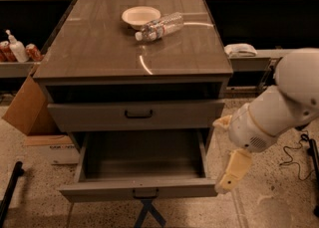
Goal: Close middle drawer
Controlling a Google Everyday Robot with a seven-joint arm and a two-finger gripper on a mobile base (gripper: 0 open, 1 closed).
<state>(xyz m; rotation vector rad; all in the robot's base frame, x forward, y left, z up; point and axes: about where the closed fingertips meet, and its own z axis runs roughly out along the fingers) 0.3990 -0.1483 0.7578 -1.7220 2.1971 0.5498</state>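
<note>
The open drawer (142,162) is the wide grey-brown shallow box pulled far out of the cabinet, low in the camera view. It looks empty, and its low front panel (99,190) has a small dark pull handle (145,192) in the middle. My gripper (225,184) is cream-coloured and hangs down from the white arm (279,107) on the right. It is close to the right end of the drawer's front panel. I cannot tell whether it touches the panel.
Above the open drawer is a taller-fronted drawer (137,115) with a wider black handle. On the cabinet top (99,48) sit a white bowl (139,16) and a lying plastic bottle (160,26). A cardboard box (22,110) stands at the left, and cables (294,157) lie on the floor at the right.
</note>
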